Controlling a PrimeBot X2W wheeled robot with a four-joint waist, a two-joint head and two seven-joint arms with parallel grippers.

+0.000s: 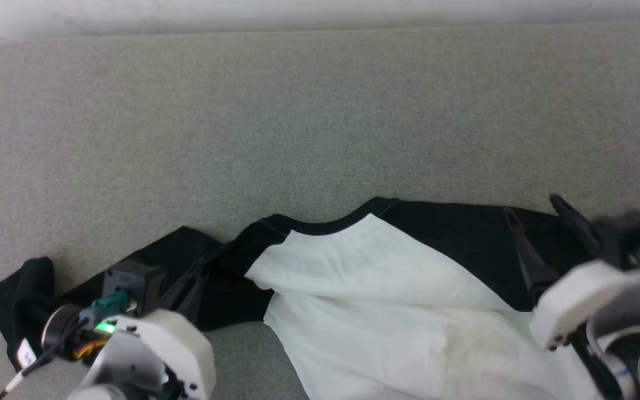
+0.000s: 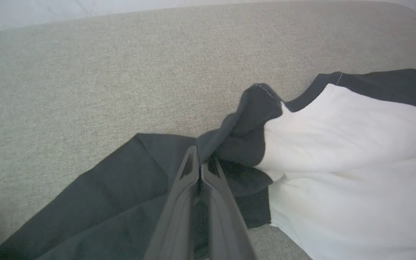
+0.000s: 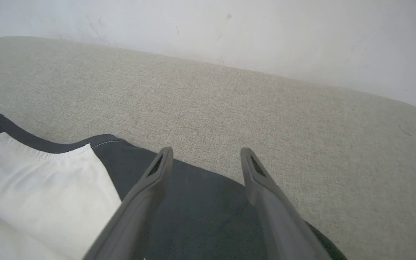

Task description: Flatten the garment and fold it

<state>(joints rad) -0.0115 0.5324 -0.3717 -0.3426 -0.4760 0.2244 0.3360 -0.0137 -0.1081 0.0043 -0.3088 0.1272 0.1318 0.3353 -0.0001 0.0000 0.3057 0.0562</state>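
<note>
Garment (image 1: 386, 278) lies on the grey woven table (image 1: 320, 111), on the near half, closest to the robot. The white body faces up, lightly wrinkled, and runs off the bottom edge of the head view. Black collar (image 1: 320, 226) curves along the top of the white panel, with pale stitching visible at its ends. Left black sleeve (image 1: 148, 261) stretches away toward the robot's left, and its far end sits in a bunched lump (image 1: 20, 294) near the table's edge. Left claw (image 2: 200, 159): fingers pressed together, clamped on a fold of black cloth on the upper left sleeve, well out from the collar end. The cloth rises into a small ridge at the tips and puckers the white panel's edge next to it. Right claw (image 3: 207, 153): fingers spread wide apart, nothing between them, poised over the black right shoulder (image 3: 193, 202) with the tips about at the cloth's far hem. They do not touch the fabric. No print is visible on the exposed white area. Bare table beyond the garment runs up to a pale wall (image 3: 229, 36). The table corner is rounded in the right wrist view.
</note>
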